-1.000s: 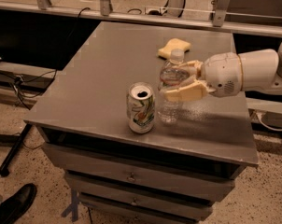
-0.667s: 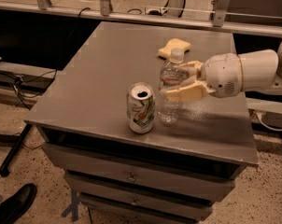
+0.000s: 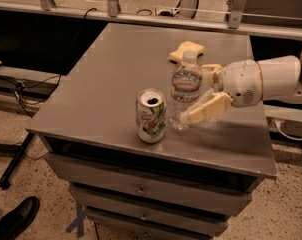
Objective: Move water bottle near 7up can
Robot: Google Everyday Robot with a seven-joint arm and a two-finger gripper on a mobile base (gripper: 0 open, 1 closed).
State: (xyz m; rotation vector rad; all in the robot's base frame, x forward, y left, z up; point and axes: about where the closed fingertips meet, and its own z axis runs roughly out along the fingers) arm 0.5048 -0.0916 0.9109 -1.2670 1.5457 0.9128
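Note:
The water bottle (image 3: 185, 91), clear plastic with a white cap and a reddish-white label band, stands upright on the grey table (image 3: 111, 69), just right of the 7up can (image 3: 151, 115). The can is white and green with a silver top and dark opening, and stands upright near the front edge. A narrow gap separates the two. My gripper (image 3: 197, 93) reaches in from the right at the bottle's height. Its fingers are spread open, one tan finger (image 3: 206, 109) in front of the bottle and the other (image 3: 210, 70) behind it. Neither visibly presses the bottle.
A yellow sponge (image 3: 187, 50) lies on the table behind the bottle. Drawers (image 3: 141, 189) sit under the tabletop. A metal rail (image 3: 156, 19) runs along the back. A black shoe (image 3: 16, 218) is on the floor at bottom left.
The fingers have spread wider apart around the bottle. The bottle and the can stand where they were.

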